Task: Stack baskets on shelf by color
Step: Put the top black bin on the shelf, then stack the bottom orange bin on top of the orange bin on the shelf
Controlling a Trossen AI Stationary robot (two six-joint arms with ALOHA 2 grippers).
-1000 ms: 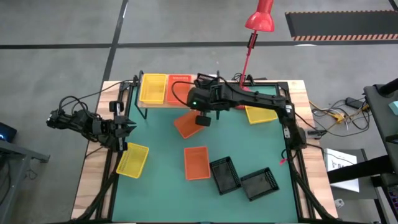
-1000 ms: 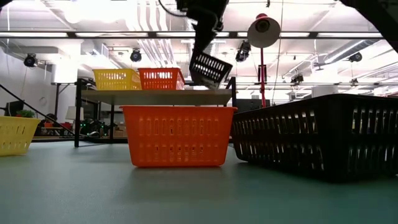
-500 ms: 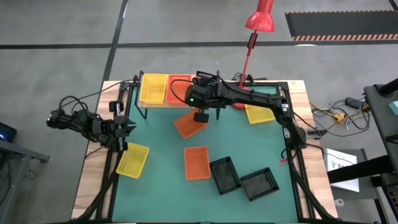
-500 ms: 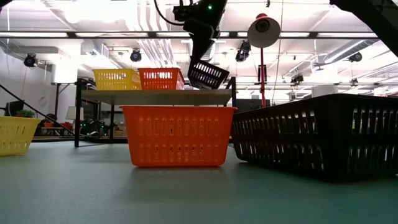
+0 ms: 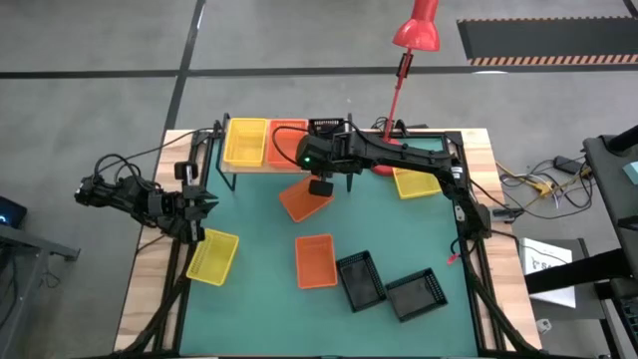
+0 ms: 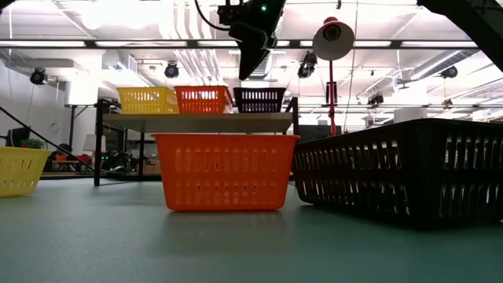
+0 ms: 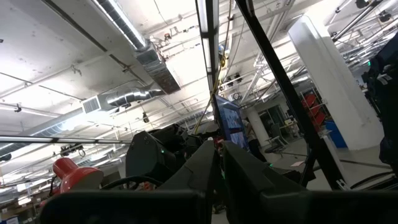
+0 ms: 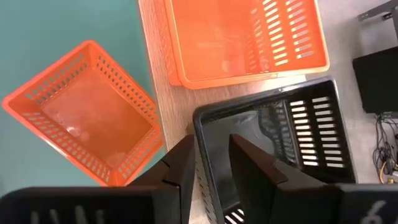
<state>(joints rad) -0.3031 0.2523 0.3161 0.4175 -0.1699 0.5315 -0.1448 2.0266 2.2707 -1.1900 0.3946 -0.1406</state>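
Note:
A black basket [image 6: 259,100] stands level on the shelf [image 6: 196,122], next to a red-orange basket [image 6: 203,99] and a yellow basket [image 6: 147,100]. My right gripper [image 6: 245,72] hangs just above the black basket, open. In the right wrist view its fingers [image 8: 180,168] stand on either side of the basket's near wall [image 8: 202,146] without touching it. In the high view my right arm [image 5: 379,155] partly hides the black basket. My left gripper [image 5: 204,204] is shut and empty at the table's left edge, its fingers [image 7: 217,162] pointing right and slightly up.
On the green table lie two red-orange baskets [image 5: 302,199] [image 5: 315,261], two black baskets [image 5: 360,280] [image 5: 416,294], and yellow baskets at the left [image 5: 212,256] and right [image 5: 419,182]. A red lamp [image 5: 417,30] stands to the right of the shelf.
My right gripper has carried the black basket toward the table's far edge and down onto the shelf. The basket hung tilted below the fingers before. It now stands level beside the red-orange basket, clear of the gripper.

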